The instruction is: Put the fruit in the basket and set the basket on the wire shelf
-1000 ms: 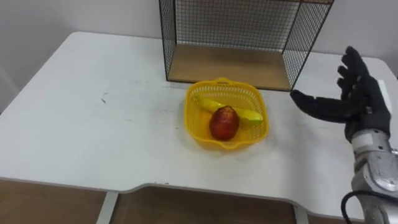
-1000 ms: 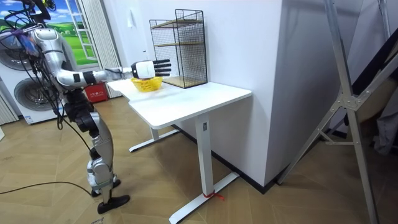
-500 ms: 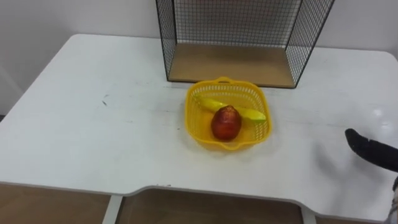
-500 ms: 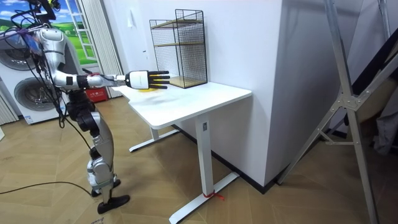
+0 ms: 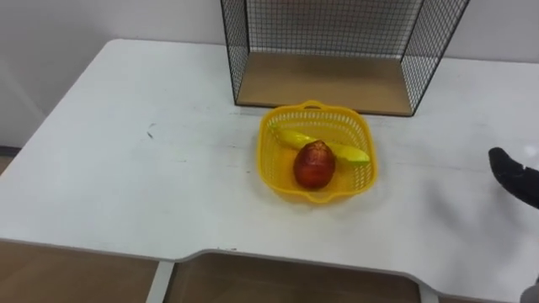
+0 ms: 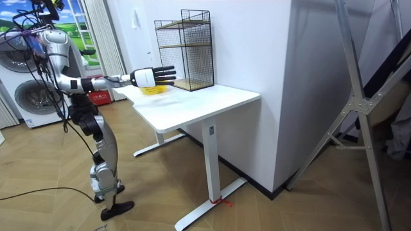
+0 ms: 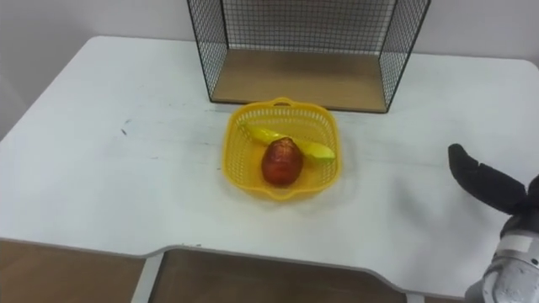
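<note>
The yellow plastic mesh basket [image 5: 269,160], holding a red apple [image 5: 314,164] and yellow banana [image 5: 349,154] near the middle of the white table, could be tipped if gripped off-centre by the empty, straight-fingered right hand [image 7: 484,185].

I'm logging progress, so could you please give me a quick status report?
Right hand open, empty, right of basket. Red fruit and banana in basket on table, before wire shelf. Nothing in the way.

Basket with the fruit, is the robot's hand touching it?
Apart. The right eye view shows a wide stretch of bare white table between the right hand and the yellow basket.
</note>
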